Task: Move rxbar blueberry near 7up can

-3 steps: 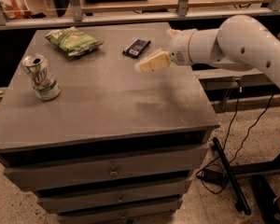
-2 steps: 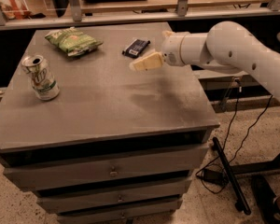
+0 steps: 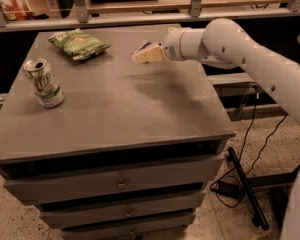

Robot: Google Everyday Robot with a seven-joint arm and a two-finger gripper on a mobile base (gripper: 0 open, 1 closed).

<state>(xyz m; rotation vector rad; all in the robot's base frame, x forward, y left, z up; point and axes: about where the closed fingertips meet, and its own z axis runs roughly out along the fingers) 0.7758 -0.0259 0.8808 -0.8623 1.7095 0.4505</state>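
Plainly, our arm stretches nearly level, its pincer low over the worktop, far right of the 7up can; it is spread wide open. The can's print is unreadable. The rxbar blueberry is mostly hidden behind the pincer, well apart from the can.

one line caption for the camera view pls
Gripper hovers over the mostly hidden rxbar blueberry at the back of the table; 7up can stands at left, green chip bag behind it.
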